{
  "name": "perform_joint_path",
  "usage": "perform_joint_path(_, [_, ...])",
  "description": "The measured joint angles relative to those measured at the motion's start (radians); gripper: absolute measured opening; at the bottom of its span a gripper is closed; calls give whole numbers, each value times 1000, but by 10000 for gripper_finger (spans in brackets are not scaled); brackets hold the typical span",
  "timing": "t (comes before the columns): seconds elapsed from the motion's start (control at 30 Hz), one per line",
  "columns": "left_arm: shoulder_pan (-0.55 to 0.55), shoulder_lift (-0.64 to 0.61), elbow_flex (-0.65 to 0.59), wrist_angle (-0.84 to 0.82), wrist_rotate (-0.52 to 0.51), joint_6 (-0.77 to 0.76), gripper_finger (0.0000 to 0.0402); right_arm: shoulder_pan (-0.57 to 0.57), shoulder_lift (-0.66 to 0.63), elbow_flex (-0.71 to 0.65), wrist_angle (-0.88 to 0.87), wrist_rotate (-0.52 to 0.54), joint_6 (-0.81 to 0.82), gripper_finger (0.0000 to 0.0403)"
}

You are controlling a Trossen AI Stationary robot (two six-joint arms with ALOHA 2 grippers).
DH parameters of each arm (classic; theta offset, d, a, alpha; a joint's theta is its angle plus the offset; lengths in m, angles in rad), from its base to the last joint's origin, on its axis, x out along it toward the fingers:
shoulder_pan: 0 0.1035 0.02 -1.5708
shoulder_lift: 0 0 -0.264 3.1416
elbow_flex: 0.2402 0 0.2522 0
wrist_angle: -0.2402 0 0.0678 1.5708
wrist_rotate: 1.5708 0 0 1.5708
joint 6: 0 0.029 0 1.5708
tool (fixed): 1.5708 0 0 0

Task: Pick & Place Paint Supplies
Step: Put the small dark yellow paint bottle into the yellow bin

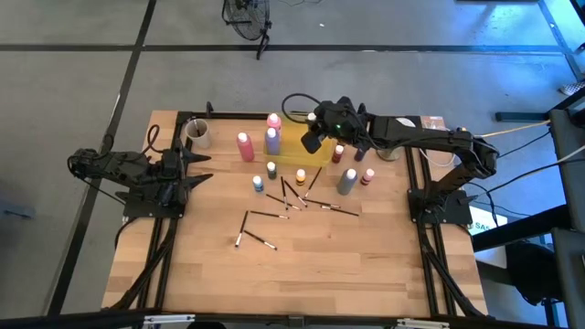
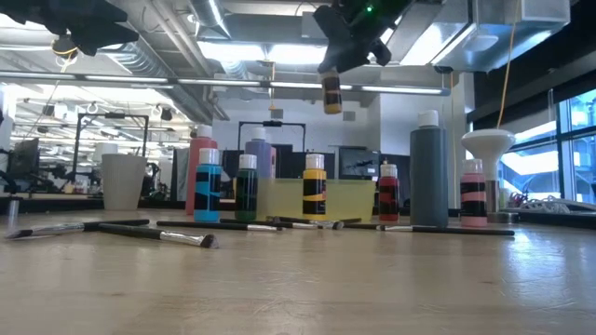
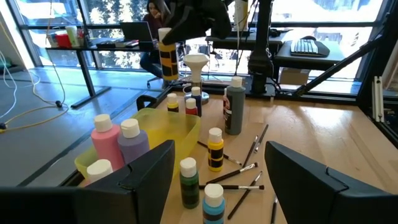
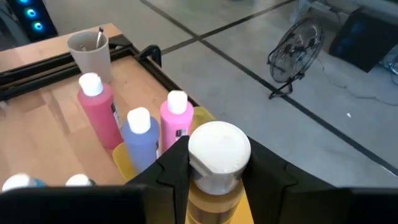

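- Your right gripper [image 4: 214,171] has its fingers [image 4: 171,165] clamped on the white cap of a small yellow bottle [image 2: 331,93], which hangs well above the bench [image 1: 302,265].
- Straight below those fingers is the yellow tray [image 1: 306,146].
- Beside the tray stands a pink bottle, and inside the tray are another pink bottle and a purple bottle [image 4: 142,138]; a pale cup [image 4: 90,50] is farther off, at the bench corner.
- On the bench in front of the tray you have more small bottles, blue [image 2: 208,186], green [image 2: 247,186], yellow [image 2: 315,189] and red [image 2: 387,193], a tall grey bottle [image 2: 428,172], and scattered brushes [image 1: 265,216].
- Your left gripper [image 1: 196,169] waits at the bench's left edge, fingers [image 3: 146,171] apart and holding nothing, well away from the bottles.
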Motion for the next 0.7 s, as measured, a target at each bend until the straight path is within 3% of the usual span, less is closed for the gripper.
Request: perform_joint_path(0.7, [0, 0, 0, -5, 0, -5, 246, 1, 0, 0, -18, 2, -4, 115])
